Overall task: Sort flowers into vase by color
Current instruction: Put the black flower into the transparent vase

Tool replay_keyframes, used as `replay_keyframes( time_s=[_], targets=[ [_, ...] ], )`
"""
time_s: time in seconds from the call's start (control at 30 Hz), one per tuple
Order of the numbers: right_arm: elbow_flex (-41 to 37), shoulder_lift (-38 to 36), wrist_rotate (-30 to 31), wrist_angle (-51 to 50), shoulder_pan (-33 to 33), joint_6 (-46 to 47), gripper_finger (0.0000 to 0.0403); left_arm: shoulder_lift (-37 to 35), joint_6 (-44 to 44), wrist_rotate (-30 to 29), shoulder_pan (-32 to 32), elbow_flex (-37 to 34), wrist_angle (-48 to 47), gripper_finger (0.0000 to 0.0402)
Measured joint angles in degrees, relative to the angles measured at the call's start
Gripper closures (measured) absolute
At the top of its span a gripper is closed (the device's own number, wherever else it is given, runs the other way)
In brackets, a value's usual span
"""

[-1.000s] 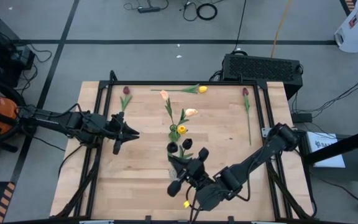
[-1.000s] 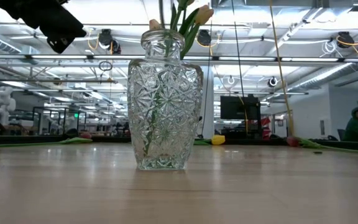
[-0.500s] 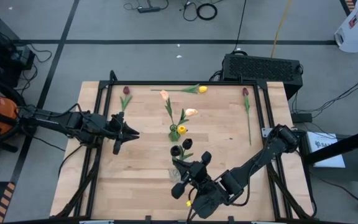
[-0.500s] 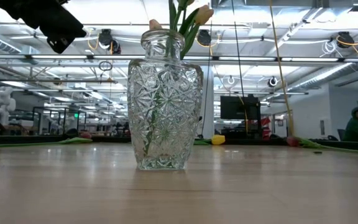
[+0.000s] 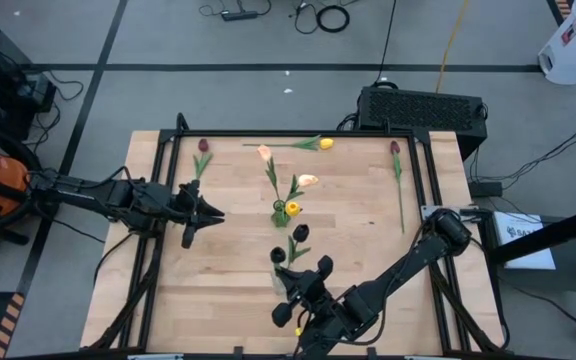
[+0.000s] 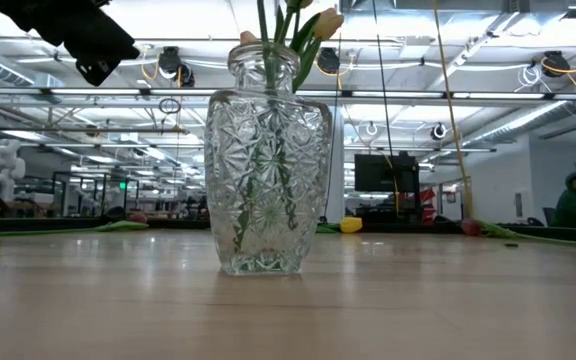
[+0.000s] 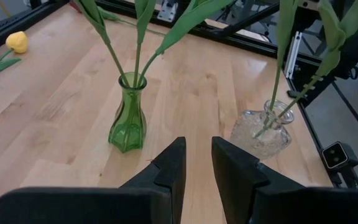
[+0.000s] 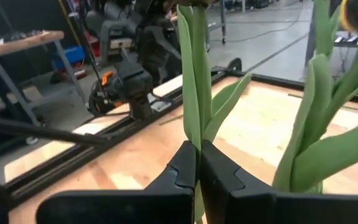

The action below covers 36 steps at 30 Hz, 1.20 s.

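1. Glass first: the clear cut-glass vase (image 6: 265, 170) now shows one more green stem running down through its neck than it did a second ago. The flower is going in!
2. From above, the right arm has pulled back towards the near edge of the table. The dark tulip (image 5: 278, 256) it carries has shifted with it, so its head now hangs over the clear vase, next to the other dark head (image 5: 301, 232) already standing there.
3. That, I'd say, puts the dark flowers in the clear vase, while the green vase (image 7: 128, 118) holds the yellow and peach ones. The sort looks on track.
4. The right gripper (image 8: 197, 171) is clamped tight on that tulip's stem, fingers pressed together around it, low over the clear vase near the front of the table. No release yet.
5. The left gripper (image 5: 193, 213) waits over the left side of the table, fingers a little apart with nothing between them, facing both vases.
6. Work remains: a maroon tulip (image 5: 203, 146), a yellow tulip (image 5: 325, 144) and another maroon tulip (image 5: 395, 148) lie loose along the far edge.
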Motion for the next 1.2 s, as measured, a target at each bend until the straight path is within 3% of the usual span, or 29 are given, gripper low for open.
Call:
replay_keyframes(
  time_s=[0.13,0.6,1.2],
  targets=[
    [0.0,0.0,-2.5,-0.4,0.0,-1.8,0.0402,0.0,-0.2,0.0,0.0,0.0,0.0,0.0317],
    [0.0,0.0,-2.0,-5.6,-1.3,1.2,0.0377,0.0,-0.3,0.0,0.0,0.0,-0.1,0.0317],
    [0.0,-0.7,-2.7,-6.3,-1.1,-1.8,0.0293,0.0,-0.3,0.0,0.0,0.0,-0.1,0.0317]
  ],
)
